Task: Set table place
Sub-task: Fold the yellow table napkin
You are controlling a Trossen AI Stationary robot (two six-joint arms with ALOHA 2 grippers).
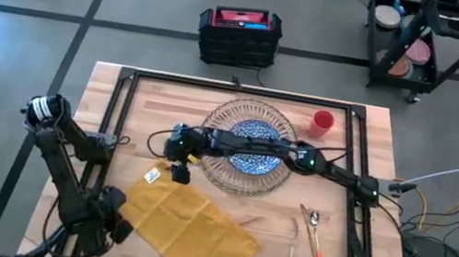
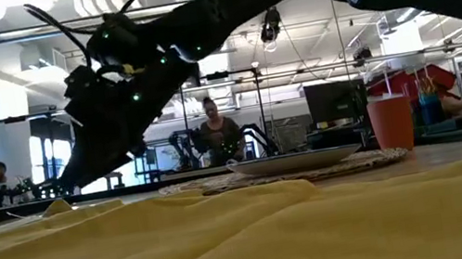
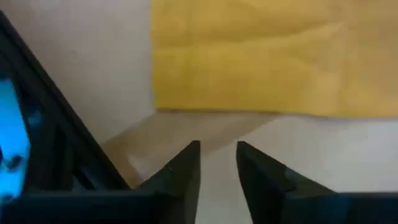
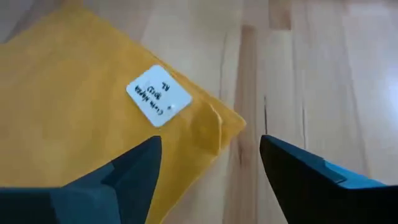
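A yellow napkin [image 1: 185, 224] lies spread on the table [image 1: 379, 126], with a white label [image 4: 158, 94] near its far corner. My right gripper [image 4: 208, 155] reaches across the plate and hovers open just above that corner [image 4: 217, 124], one finger on each side. My left gripper [image 3: 217, 152] rests low beside the napkin's left edge [image 3: 249, 109], its fingers a narrow gap apart and holding nothing. The blue-patterned plate [image 1: 254, 147] sits on the round woven placemat [image 1: 223, 169]. A red cup [image 1: 322, 121] stands behind them to the right.
Orange-handled cutlery [image 1: 312, 236] lies on the wood right of the napkin. A black frame [image 1: 119, 119] runs around the table top. A black crate [image 1: 238, 37] and a cart [image 1: 431, 41] stand on the floor beyond the far edge. People sit in the room behind.
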